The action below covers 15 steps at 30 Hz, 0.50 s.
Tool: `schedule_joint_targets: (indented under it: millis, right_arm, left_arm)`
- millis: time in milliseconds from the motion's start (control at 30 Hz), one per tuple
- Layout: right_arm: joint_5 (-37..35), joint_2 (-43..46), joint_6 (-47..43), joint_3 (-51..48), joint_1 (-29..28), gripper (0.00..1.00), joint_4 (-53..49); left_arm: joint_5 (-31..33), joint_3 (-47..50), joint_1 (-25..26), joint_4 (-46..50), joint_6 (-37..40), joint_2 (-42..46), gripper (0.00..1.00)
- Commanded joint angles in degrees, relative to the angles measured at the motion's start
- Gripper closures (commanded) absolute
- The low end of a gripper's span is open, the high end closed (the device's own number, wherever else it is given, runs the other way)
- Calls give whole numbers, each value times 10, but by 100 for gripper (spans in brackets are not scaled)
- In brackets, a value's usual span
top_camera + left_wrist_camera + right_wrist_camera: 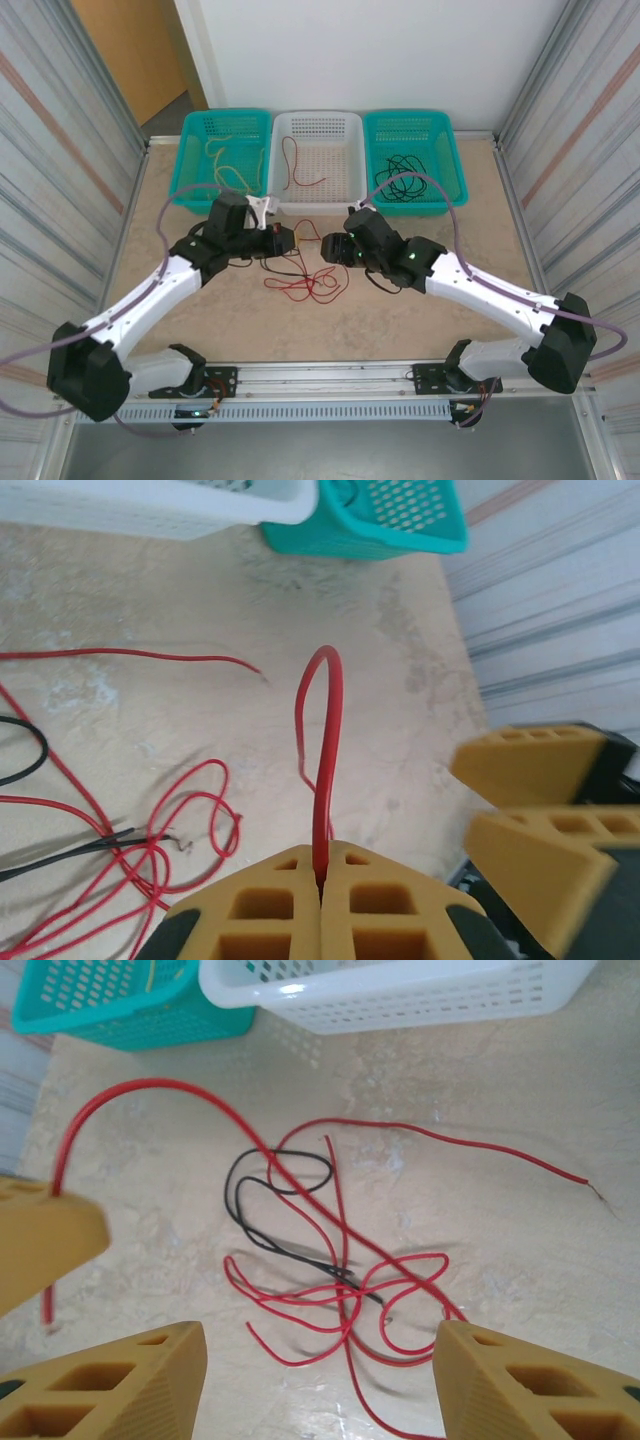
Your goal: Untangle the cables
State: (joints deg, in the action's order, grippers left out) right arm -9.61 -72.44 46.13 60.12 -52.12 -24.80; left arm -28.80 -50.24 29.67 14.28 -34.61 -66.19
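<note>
Teal basket (228, 113), far left, holds a pale yellow cable (222, 160). Left gripper (322, 870) is pressed shut on a red cable loop (325, 710). A knot of red and black cables (340, 1280) lies on the desk (330, 335). The white basket (317, 117) holds one red cable (292, 165). Right gripper (320, 1360) hangs spread above the knot. The right teal basket (410, 117) holds black cable (405, 185). Sorting is judged partly done.
</note>
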Motion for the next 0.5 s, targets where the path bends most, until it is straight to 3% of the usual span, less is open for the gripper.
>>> schedule_joint_targets:
  millis: [0, 233, 467]
  right_arm:
    - [-5, -7, -24, 32, -1, 36, -13]
    - [-14, -12, -31, 25, 2, 33, -11]
    - [5, -14, -26, 17, 13, 34, 3]
  left_arm:
    - [-52, -30, 5, 36, 37, 46, 100]
    - [-140, -140, 5, 62, 57, 92, 100]
    - [-120, -241, -9, 74, 38, 113, 100]
